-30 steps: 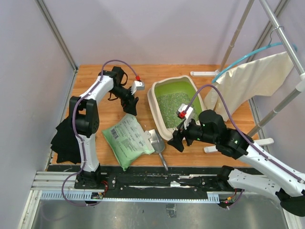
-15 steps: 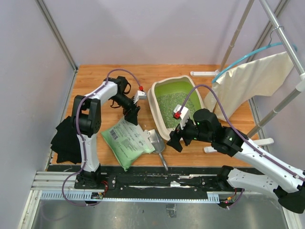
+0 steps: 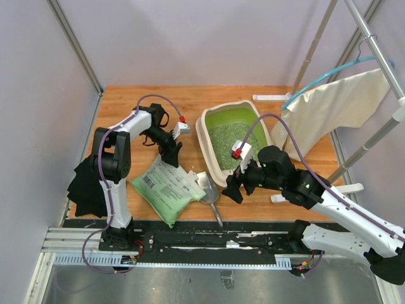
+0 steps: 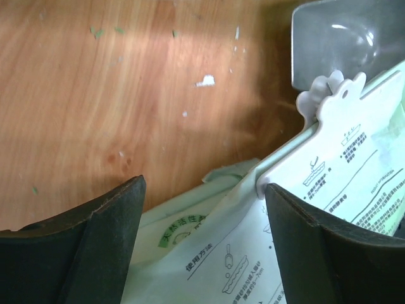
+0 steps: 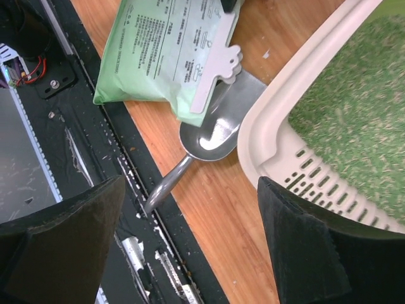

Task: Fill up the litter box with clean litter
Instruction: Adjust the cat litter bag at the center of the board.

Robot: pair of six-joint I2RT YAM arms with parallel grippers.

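So, left fingers (image 3: 172, 156), spread, now sit lower toward 6 o'clock, over the far edge of the bag (image 3: 166, 188); right fingers (image 3: 231, 189), also spread, stay 3 o'clock of the scoop (image 3: 209, 188).

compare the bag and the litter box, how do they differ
The bag is a soft, printed, light green pouch; the litter box is a rigid cream tray, green inside. The bag has a white clip across one end; the litter box is open-topped, with loose litter showing. Both rest on the table beside the scoop.
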